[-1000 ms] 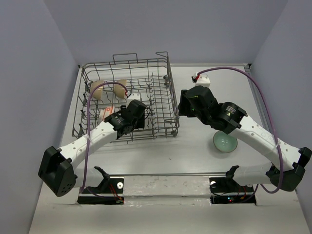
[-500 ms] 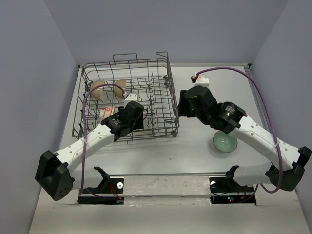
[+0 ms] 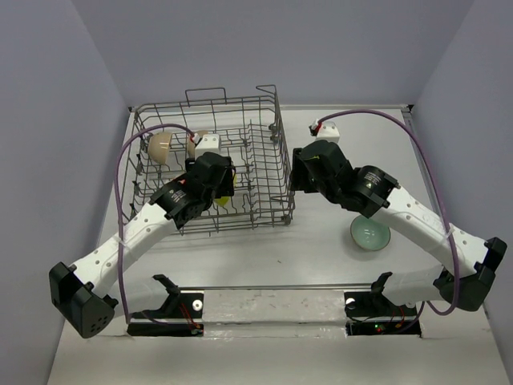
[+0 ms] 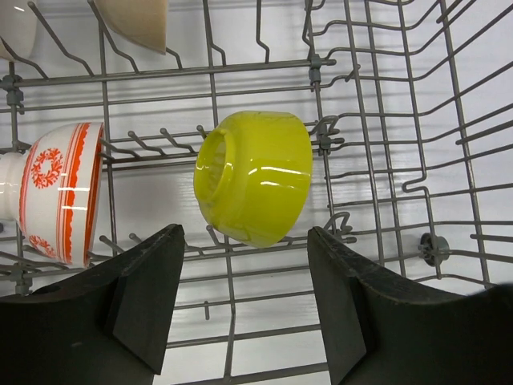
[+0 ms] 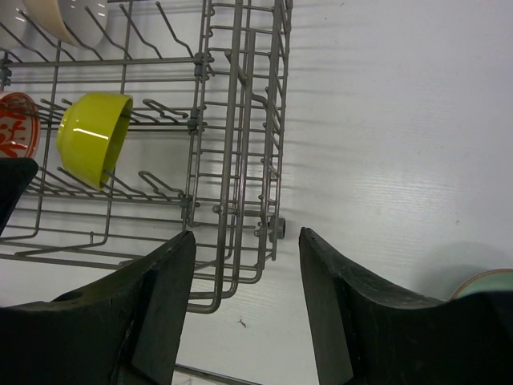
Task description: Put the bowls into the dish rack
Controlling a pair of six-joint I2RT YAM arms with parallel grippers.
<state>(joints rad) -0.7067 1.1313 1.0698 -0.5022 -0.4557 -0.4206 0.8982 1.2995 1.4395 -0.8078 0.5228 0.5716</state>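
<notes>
The grey wire dish rack (image 3: 264, 144) stands at the far left. My left gripper (image 3: 212, 180) hangs over it, open and empty (image 4: 244, 297). Just beyond its fingertips the bright yellow-green bowl (image 4: 255, 176) rests on its side among the tines, with the orange-red-and-white bowl (image 4: 56, 192) to its left. Two cream bowls (image 4: 140, 20) stand behind them; both show in the top view (image 3: 160, 147). My right gripper (image 3: 303, 172) is open and empty (image 5: 244, 297), just right of the rack's near right corner (image 5: 232, 160). The celadon green bowl (image 3: 369, 234) sits on the table, partly under my right arm.
The rack's right wall (image 5: 240, 96) stands close to my right gripper's left finger. A white connector block (image 3: 327, 128) with a purple cable sits on my right gripper. The celadon bowl's rim shows at the right wrist view's lower right (image 5: 489, 281).
My left gripper has moved up, away from the yellow-green bowl. The left arm now covers the patterned bowl from above. The right arm has barely moved.
</notes>
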